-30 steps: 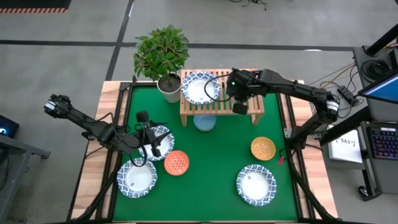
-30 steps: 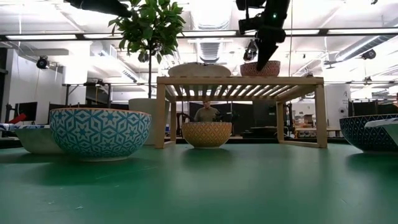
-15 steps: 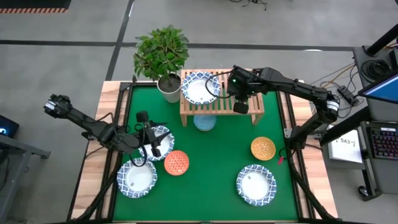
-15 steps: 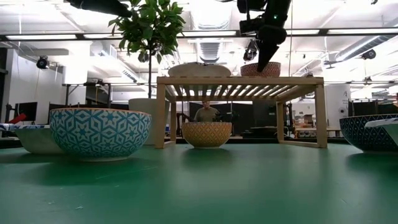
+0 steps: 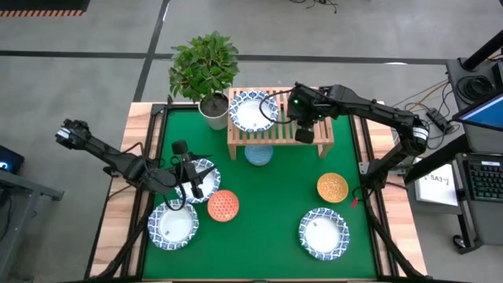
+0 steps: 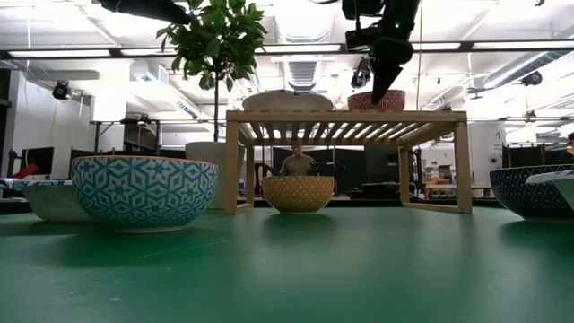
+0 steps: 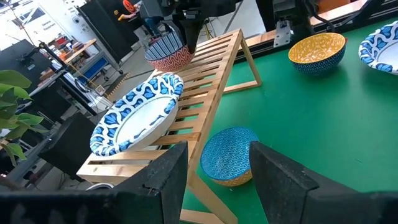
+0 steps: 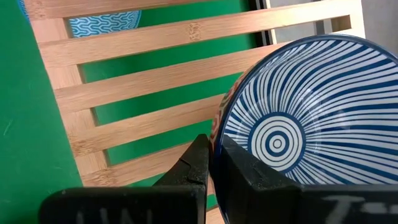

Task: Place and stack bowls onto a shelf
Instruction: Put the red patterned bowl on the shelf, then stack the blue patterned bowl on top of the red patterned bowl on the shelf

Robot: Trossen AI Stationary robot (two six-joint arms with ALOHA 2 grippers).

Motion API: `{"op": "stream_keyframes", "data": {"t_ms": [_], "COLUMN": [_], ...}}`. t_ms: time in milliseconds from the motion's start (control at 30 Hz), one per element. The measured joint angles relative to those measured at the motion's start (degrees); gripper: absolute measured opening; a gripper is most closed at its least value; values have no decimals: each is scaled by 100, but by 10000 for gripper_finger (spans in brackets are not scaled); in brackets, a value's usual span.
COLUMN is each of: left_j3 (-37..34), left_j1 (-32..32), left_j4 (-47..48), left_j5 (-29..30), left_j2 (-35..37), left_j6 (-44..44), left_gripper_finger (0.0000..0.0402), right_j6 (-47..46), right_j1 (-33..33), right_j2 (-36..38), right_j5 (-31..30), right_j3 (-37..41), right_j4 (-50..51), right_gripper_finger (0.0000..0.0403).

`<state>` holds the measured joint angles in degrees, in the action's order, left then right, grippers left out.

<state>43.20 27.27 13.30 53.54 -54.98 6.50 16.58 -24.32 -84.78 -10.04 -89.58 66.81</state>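
Note:
The light-wood shelf (image 5: 279, 126) stands at the table's far side. A wide white bowl with a blue rim (image 5: 253, 112) sits on its left half. My right gripper (image 8: 212, 163) is shut on a small bowl (image 7: 166, 51), blue-striped inside and red-patterned outside, standing on the shelf's right half (image 6: 377, 99). The pale blue bowl (image 5: 259, 154) rests on the table under the shelf. My left gripper (image 7: 217, 180) is open above a white bowl (image 5: 206, 174) near the table's left side. The orange-red bowl (image 5: 223, 206) and the mustard bowl (image 5: 332, 187) rest on the green mat. My right gripper pinches the striped bowl's rim (image 8: 216, 132) on the side nearest the shelf's front edge, one finger inside the bowl and one outside. The fingers come from above, pointing down. The bowl stands upright with its base on the shelf's slats.
A potted plant (image 5: 206, 75) stands at the shelf's left end. Two more white, blue-rimmed bowls sit near the front edge, one left (image 5: 174, 226) and one right (image 5: 323, 233). Open green mat lies in the middle. A person shows far behind the shelf (image 6: 297, 161).

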Motion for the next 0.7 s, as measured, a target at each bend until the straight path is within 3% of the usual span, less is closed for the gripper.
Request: {"op": "stream_keyframes", "data": {"t_ms": [567, 700], "left_j3": [0, 0], "left_j1": [1, 0], "left_j4": [-2, -2], "left_j5": [0, -1], "left_j2": [0, 2], "left_j6": [1, 2], "left_gripper_finger": [155, 155], "right_j6": [-91, -99], "right_j1": [0, 2], "right_j2": [-77, -62], "right_j5": [-70, -70], "right_j3": [0, -35], "right_j4": [-282, -271], "right_gripper_finger": [155, 171]}}
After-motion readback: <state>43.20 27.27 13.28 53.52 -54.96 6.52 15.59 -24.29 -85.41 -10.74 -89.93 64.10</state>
